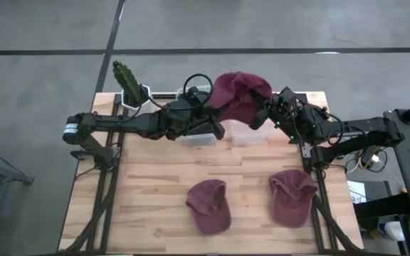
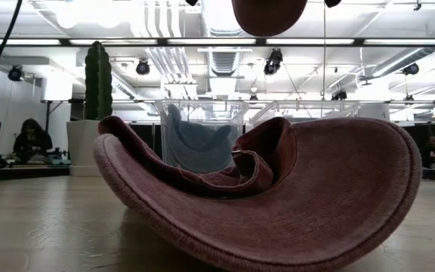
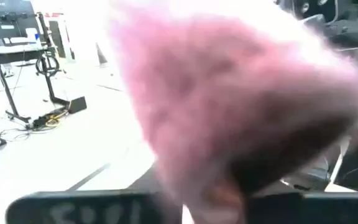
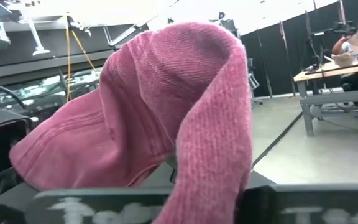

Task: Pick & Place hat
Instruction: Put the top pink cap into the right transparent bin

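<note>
A maroon corduroy hat (image 1: pixel 240 91) hangs lifted between both arms over the table's far middle; its underside shows at the top of the low view (image 2: pixel 269 15). My left gripper (image 1: pixel 221 114) meets its left side and my right gripper (image 1: pixel 263 114) its right side, the right one shut on it, the left one opening. The hat fills the left wrist view (image 3: pixel 229 106) and drapes in the right wrist view (image 4: pixel 160 106). Two more maroon hats lie on the near part of the table, one left (image 1: pixel 209 206) and one right (image 1: pixel 292 198). My left gripper is letting go of the hat at its left lower edge (image 3: pixel 211 196), loose between the two opening fingers, coming level from the table's left. The hat is lifted clear. The blur hides which part of the edge it is. My right gripper pinches a hanging fold of the hat's right edge (image 4: pixel 211 186) between its two fingers, coming from the table's right. The crown rises above the fingers and the hat is clear of the table.
Two clear plastic bins (image 1: pixel 199 134) (image 1: pixel 248 135) stand under the held hat; one shows in the low view (image 2: pixel 198 140) with something blue inside. A potted cactus (image 1: pixel 127 82) stands at the far left corner. Bare wood lies between bins and near hats.
</note>
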Controlling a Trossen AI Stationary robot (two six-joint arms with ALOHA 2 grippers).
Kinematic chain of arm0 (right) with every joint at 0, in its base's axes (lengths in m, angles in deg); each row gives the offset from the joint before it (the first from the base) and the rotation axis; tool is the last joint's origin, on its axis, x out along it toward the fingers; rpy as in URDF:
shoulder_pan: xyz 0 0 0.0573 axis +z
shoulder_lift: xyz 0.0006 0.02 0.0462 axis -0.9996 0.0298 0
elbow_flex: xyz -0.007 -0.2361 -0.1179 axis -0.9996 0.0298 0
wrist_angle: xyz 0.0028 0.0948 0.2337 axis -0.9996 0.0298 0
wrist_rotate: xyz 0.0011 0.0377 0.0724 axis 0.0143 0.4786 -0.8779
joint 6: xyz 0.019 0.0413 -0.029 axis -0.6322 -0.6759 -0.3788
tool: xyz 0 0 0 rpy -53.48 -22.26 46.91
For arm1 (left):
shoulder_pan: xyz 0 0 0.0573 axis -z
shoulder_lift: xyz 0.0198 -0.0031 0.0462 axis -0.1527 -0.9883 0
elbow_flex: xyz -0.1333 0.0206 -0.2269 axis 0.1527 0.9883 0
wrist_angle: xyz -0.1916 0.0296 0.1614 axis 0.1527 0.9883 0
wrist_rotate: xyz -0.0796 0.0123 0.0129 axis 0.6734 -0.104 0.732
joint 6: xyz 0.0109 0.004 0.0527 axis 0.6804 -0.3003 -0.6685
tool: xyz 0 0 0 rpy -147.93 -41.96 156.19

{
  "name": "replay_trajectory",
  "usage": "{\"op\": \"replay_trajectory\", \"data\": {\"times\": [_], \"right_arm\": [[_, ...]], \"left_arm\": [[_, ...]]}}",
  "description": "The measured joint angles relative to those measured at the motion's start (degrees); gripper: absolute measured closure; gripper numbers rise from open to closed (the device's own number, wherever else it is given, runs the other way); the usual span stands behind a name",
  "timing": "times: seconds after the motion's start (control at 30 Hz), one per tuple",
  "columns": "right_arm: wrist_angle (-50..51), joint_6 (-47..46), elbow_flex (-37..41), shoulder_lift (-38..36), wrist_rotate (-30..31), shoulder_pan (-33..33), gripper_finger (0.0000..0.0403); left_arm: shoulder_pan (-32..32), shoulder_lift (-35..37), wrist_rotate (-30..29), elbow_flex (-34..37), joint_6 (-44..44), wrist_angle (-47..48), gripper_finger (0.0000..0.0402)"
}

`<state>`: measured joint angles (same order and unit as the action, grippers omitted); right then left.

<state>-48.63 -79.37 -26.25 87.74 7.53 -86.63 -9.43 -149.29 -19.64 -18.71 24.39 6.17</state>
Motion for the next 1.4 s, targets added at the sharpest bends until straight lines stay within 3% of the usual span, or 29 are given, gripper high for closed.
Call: {"op": "replay_trajectory", "data": {"times": [0.27, 0.4, 0.63, 0.77, 0.93, 1.03, 1.4], "right_arm": [[0.3, -0.1, 0.0, 0.0, 0.1, -0.4, 0.0395], [0.3, 0.0, 0.0, 0.0, 1.6, -1.5, 0.0395], [1.9, -1.0, 0.0, -0.7, 2.7, -5.2, 0.0395], [10.7, -10.2, 0.0, -2.5, 2.2, -9.5, 0.0395], [23.9, -25.3, 0.0, -4.7, -7.0, -17.9, 0.0395], [28.0, -29.3, 0.0, -4.3, -13.3, -22.5, 0.0395], [35.7, -35.5, 0.0, 1.2, -20.1, -31.8, 0.0394]], "left_arm": [[0.0, 0.0, -0.1, 0.0, 0.5, -0.2, 0.0237], [0.0, 0.7, -0.1, 0.0, -0.7, 1.8, 0.0207], [0.1, 4.6, -0.1, 0.0, 1.8, 14.8, 0.02], [0.1, 7.7, -0.1, 0.0, 7.1, 23.5, 0.02], [0.1, 10.8, -0.2, 0.0, 11.5, 31.6, 0.02], [0.1, 11.7, -0.2, 0.0, 11.7, 33.8, 0.02], [0.1, 15.4, -0.3, 6.6, 11.1, 34.6, 0.02]]}}
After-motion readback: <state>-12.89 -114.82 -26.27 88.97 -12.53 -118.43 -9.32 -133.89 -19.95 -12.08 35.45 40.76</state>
